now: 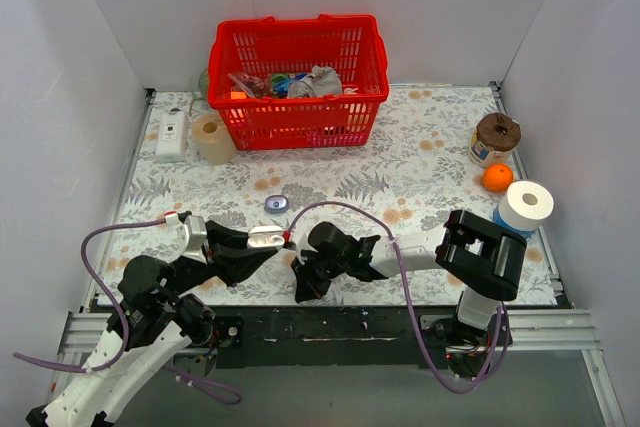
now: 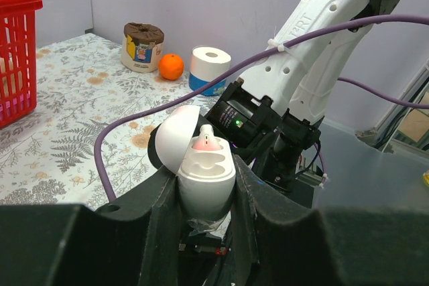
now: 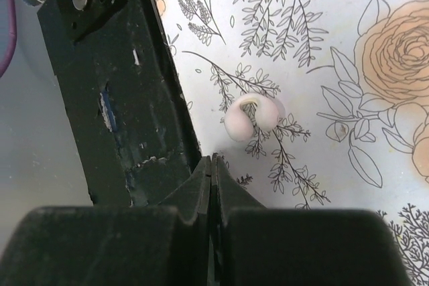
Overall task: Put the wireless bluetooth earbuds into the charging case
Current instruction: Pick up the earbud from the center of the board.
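Left gripper (image 2: 204,200) clamps the open white case (image 2: 205,171), held raised, with the seated bud (image 2: 206,143), pink-tipped, in one well. Right gripper (image 3: 213,165) has its jaws pressed together on nothing, tips down at the near edge of the cloth (image 3: 348,185), beside the dark strip (image 3: 134,118); the loose bud (image 3: 251,117) lies on the cloth just beyond them.

Risks, as I judge them: shut tips would nudge the loose bud rather than pinch it, and it could roll onto the strip; small and rounded, it could squirt out of a pinch; the cable (image 2: 375,25) arching by the lid could snag it; tilting the case could spill the seated bud.

Readable: only "RT" on the right arm (image 2: 315,38); the label on the far tub (image 2: 143,46) is too small to read.
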`<state>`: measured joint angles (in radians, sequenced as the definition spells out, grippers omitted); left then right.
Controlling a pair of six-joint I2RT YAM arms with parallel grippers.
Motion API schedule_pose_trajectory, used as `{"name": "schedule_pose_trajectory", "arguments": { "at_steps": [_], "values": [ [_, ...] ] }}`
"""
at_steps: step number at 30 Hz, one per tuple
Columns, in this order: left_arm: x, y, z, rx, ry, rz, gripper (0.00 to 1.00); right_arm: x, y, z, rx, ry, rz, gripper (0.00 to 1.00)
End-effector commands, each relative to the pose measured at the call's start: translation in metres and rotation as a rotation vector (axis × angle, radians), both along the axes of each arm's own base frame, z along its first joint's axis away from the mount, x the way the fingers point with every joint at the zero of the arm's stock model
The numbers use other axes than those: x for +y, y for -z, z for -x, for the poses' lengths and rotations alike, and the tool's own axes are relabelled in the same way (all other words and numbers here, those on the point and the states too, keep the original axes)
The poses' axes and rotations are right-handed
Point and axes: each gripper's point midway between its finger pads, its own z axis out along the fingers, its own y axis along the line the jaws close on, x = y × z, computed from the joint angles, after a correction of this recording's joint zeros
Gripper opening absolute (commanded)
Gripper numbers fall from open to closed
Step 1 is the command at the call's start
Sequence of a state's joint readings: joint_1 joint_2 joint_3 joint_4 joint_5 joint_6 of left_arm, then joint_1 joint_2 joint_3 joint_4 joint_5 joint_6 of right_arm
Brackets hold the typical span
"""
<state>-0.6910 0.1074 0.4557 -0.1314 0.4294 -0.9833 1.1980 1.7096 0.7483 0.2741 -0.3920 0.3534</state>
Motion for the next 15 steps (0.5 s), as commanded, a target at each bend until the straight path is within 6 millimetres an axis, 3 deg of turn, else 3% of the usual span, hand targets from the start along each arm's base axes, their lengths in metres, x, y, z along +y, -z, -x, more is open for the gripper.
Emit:
{"name": "schedule_pose_trajectory", "arguments": {
  "at_steps": [1,7,15],
  "values": [
    [0.002,-0.013,0.004,-0.028,0.006,0.018,0.00,0.020,-0.017,-0.003,0.005,0.007,-0.085,0.01],
    [-0.001,-0.011,0.003,-0.027,0.013,0.013,0.00,0.021,-0.018,-0.007,0.002,0.028,-0.090,0.01],
    [-0.001,-0.012,0.002,-0.027,0.014,0.014,0.00,0.010,-0.001,-0.013,-0.002,0.064,-0.046,0.01]
  ]
}}
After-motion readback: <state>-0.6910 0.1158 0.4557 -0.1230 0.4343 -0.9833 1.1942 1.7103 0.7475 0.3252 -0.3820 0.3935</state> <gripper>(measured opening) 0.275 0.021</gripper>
